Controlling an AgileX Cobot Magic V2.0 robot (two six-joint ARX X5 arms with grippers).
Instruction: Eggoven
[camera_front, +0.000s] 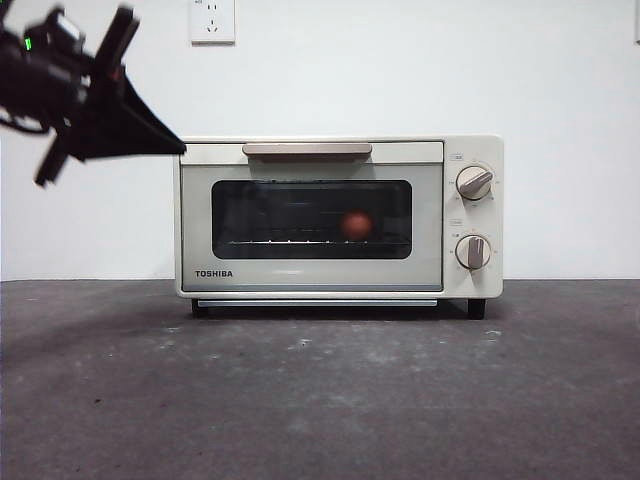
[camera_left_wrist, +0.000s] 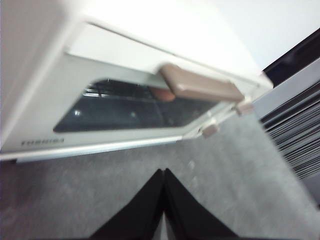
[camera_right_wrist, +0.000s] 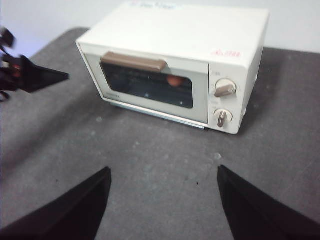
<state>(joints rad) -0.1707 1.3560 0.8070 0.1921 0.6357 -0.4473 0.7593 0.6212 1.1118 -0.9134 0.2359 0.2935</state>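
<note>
The toaster oven (camera_front: 340, 218) stands toward the table's (camera_front: 320, 400) back edge, door closed; the egg (camera_front: 357, 224) sits inside on the rack, behind the glass; the left gripper (camera_left_wrist: 164, 172), clenched on nothing, hangs near the oven's upper left corner; only the right wrist view shows the right gripper (camera_right_wrist: 164, 172), jaws spread wide, well back from the oven.

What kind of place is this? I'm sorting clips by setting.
Probably a lab test bench, not a home kitchen: a toaster oven stands alone on a bare grey table against a plain white wall with one socket, and a black robot tool hangs beside it.
</note>
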